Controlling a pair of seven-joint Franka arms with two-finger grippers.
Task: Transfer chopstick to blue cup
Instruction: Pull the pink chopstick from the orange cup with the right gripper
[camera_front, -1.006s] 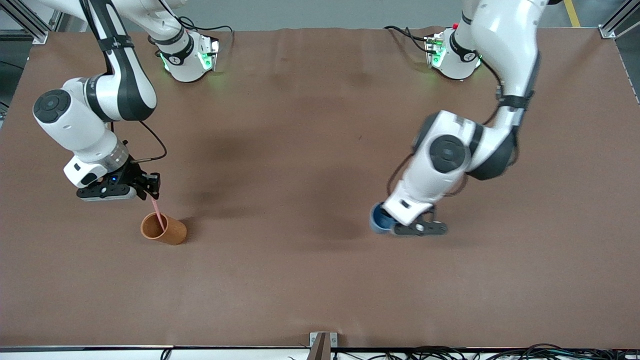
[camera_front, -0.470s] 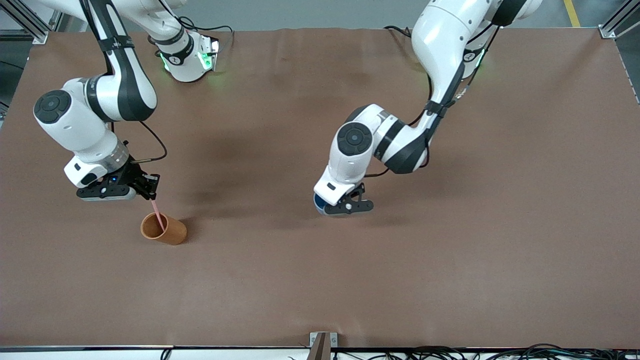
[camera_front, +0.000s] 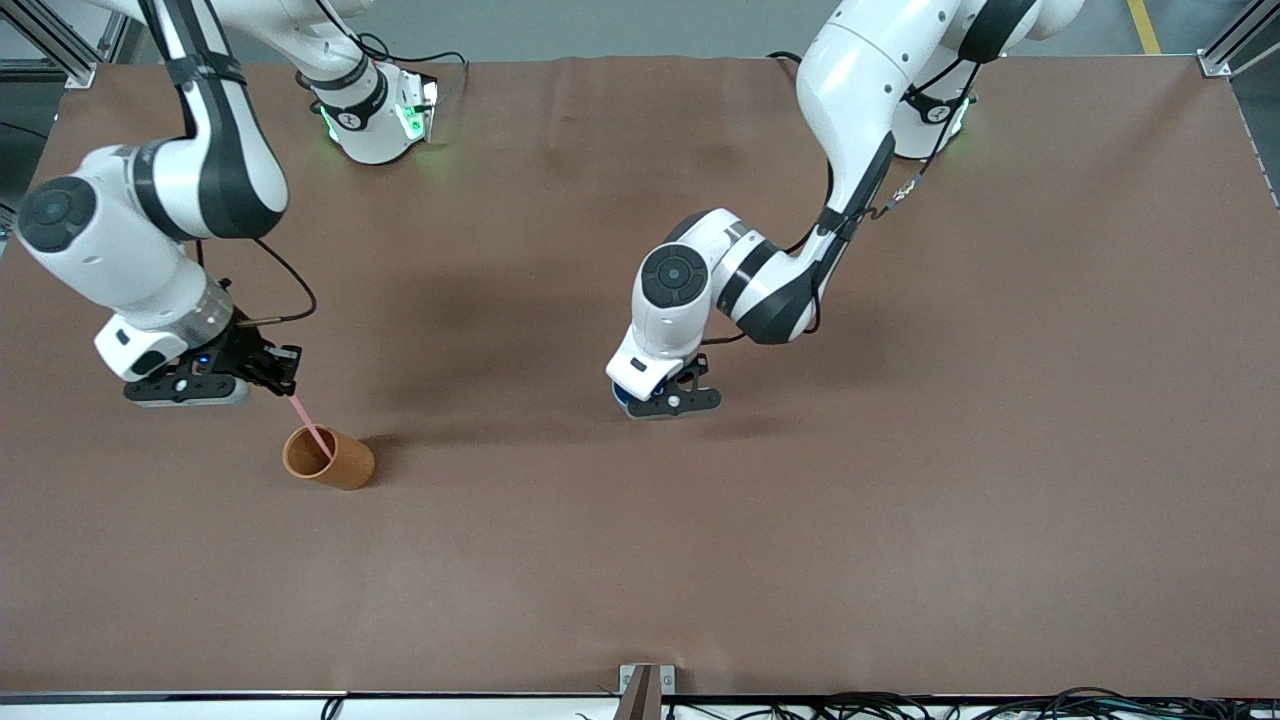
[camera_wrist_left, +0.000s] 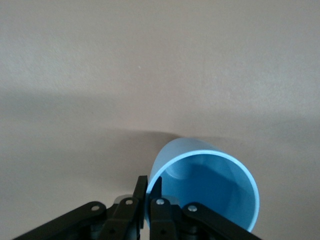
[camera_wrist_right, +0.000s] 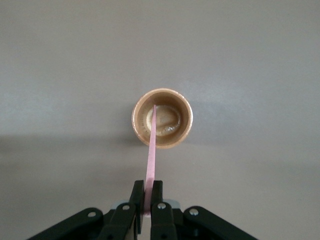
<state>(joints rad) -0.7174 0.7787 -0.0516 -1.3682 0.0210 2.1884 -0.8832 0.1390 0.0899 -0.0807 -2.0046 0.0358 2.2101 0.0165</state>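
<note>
Chopstick (camera_front: 311, 428): pink, thin, straight. Pinched at upper end by right gripper (camera_front: 283, 377), fingers (camera_wrist_right: 136, 200) pressed together on it. Long axis slanted, running from the fingers down to the orange-brown cup (camera_front: 329, 458); lower tip at or just inside that cup's rim, depth inside not readable. Seen from the right wrist, aligned straight out from the fingers toward the mouth of the orange-brown cup.

Blue cup (camera_wrist_left: 205, 187): light blue, tapered, mouth open toward the left wrist camera. Wall clamped at the rim by left gripper (camera_front: 668, 400), one finger inside, one outside, pressed together on the wall. In the front view almost wholly hidden under the left wrist, only a blue sliver showing. Whether resting on the counter (camera_front: 900, 520) or held just clear of it: cannot tell.

Governing relation: blue cup well apart from the orange-brown cup, toward the left arm's end of the counter and a little farther from the front camera. Right arm alone in contact with the chopstick; left arm alone with the blue cup.

Judgement: lower tip to clear the orange-brown rim first, then to meet the blue mouth roughly end-on; a slanted axis risks catching either rim.
</note>
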